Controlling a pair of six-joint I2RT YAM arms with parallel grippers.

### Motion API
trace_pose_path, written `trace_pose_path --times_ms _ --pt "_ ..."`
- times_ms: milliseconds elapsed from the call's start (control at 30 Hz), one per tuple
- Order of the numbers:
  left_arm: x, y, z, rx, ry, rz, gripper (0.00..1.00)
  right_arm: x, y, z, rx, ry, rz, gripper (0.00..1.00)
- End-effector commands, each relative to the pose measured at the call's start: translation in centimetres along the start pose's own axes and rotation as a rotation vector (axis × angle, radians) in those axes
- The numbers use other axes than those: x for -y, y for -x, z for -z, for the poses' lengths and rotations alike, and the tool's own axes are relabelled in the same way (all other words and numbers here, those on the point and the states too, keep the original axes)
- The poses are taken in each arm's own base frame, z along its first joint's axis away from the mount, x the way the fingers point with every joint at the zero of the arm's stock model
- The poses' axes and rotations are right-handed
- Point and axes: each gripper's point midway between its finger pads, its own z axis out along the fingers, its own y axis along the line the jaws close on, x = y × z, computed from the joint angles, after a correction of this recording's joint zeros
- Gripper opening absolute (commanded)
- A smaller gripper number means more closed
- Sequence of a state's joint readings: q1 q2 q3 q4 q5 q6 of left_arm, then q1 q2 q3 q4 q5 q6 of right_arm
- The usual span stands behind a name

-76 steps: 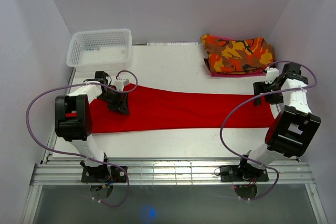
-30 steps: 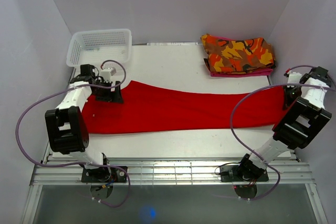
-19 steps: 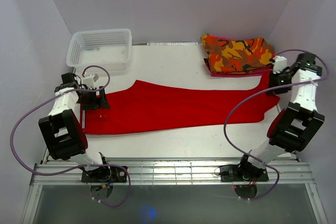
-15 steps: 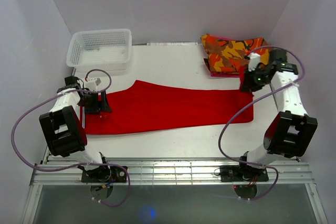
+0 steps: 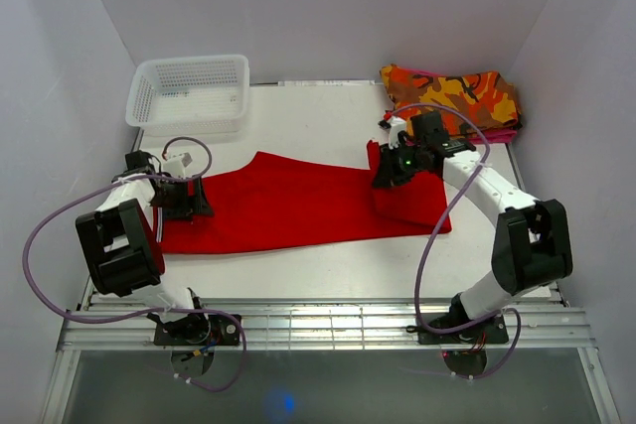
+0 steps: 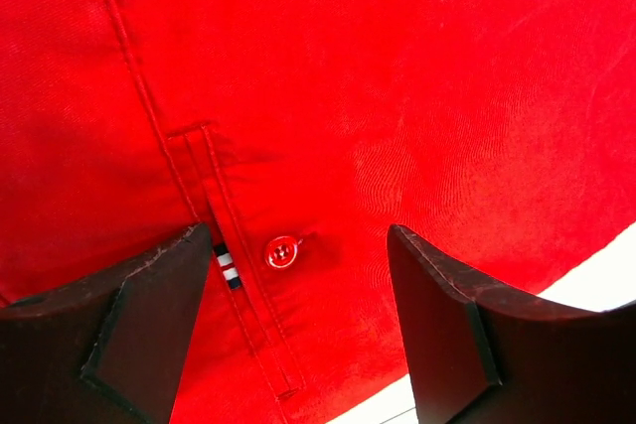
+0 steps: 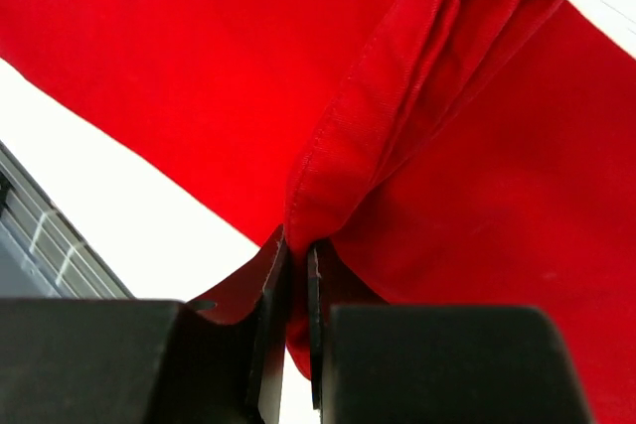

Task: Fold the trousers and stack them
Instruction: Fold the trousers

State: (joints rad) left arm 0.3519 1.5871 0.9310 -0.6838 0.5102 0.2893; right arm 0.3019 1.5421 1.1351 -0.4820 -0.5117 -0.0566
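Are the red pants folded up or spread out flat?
Partly folded. The right pincer is shut on one end of the trousers, lifted and doubled back over itself; the other end lies flat on the table.

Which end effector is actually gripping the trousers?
The right end effector: shut on a bunched fold of the trousers. The left end effector stands open over the cloth, holding nothing.
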Motion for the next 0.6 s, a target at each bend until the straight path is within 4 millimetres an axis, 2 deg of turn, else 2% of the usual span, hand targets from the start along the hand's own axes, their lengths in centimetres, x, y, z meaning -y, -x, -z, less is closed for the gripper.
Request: trace_pose_path --times_ms 0,133,200,333,567 --pt "0.4 -1.0 -0.3 -0.011 -0.013 0.041 0.83 -3.0 2.8 -2.7 0.081 0.041 -0.035 0.08" --pt "0.2 -0.7 -0.3 -0.001 -0.001 0.057 0.87 -6.1 2.4 -5.8 0.042 0.117 -0.049 0.08" --pt "0.2 -0.8 -0.2 -0.002 -0.002 0.062 0.88 -7.9 3.0 -6.6 0.037 0.145 -0.025 0.08" --pt "0.4 -0.7 0.0 0.006 0.002 0.065 0.89 -9.3 3.2 -8.6 0.009 0.166 -0.032 0.08" --pt "0.2 -0.9 0.3 0.010 0.023 0.055 0.89 -11.3 3.9 -10.9 -0.004 0.194 -0.036 0.08"
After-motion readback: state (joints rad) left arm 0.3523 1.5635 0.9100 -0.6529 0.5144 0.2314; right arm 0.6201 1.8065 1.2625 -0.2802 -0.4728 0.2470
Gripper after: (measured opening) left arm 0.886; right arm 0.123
